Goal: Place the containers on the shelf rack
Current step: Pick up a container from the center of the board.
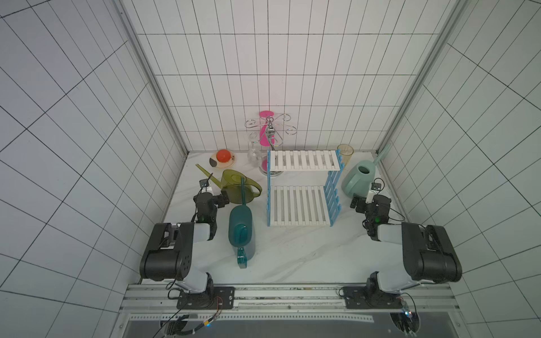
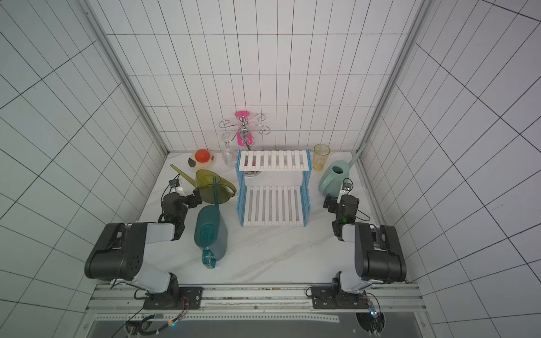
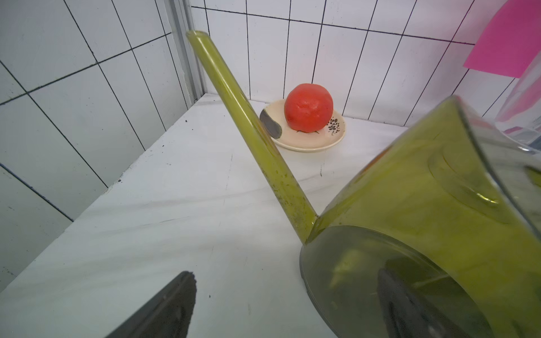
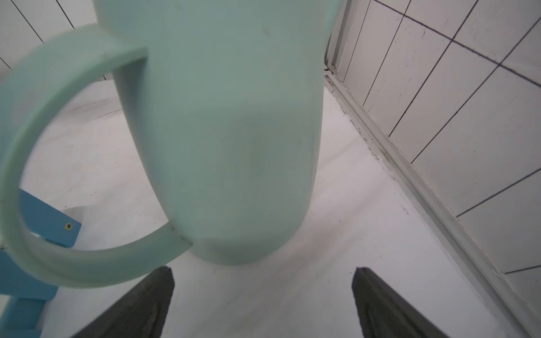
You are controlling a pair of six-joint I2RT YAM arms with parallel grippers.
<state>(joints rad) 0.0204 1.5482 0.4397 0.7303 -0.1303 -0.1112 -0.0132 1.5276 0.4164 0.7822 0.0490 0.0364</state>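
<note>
Nearest on the white table (image 1: 307, 257) stands one dark teal watering can (image 1: 241, 231), its handle toward the arms. Its thin spout reaches away, crossing the olive can in both top views.

Behind it are the two grippers, one per arm. The left gripper (image 1: 224, 199) has its jaws wide apart at the base of one translucent olive-yellow watering can (image 3: 424, 204). One finger shows through the can's wall; if it touches, I cannot tell. The right gripper (image 4: 263, 272) also has its jaws wide, with nothing between them, close before one pale mint watering can (image 4: 228, 131).

So there are three cans, all on the table: two left of the one shelf rack (image 1: 298, 204), one just beside its right blue frame. The rack has two white slatted shelves.

At the back stand one yellowish tumbler (image 1: 345, 153) and one cream plate (image 3: 307, 145) with a small dark flower print, carrying one red fruit (image 3: 308, 106). There too is one chrome glass holder (image 1: 270, 128), with a clear glass (image 1: 254, 155) and a pink glass (image 1: 265, 137).
</note>
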